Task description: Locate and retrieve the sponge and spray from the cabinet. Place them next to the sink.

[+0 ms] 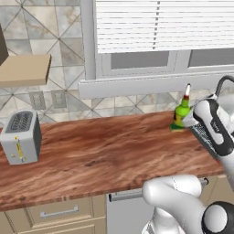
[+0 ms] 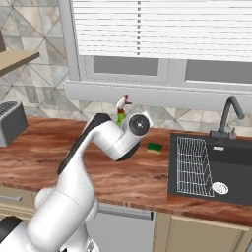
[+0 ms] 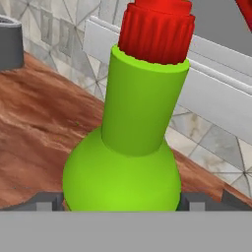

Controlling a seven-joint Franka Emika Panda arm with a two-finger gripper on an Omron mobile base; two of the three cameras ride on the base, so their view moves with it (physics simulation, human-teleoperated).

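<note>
Spray (image 3: 133,142): green bottle, red collar, upright in the claw, held up above the worktop (image 1: 100,151). In the hand view its round shoulder sits between the 2 dark tips of the claw (image 3: 120,201), 1 tip at each flank, close against the plastic; the tips look closed on the bottle.

Sponge (image 2: 154,147): flat, green over yellow, on the worktop just beside the sink (image 2: 231,170).

Sink: dark basin with wire rack, at the worktop's right end.

Toaster (image 1: 21,137): grey, near the left end, well apart.
</note>
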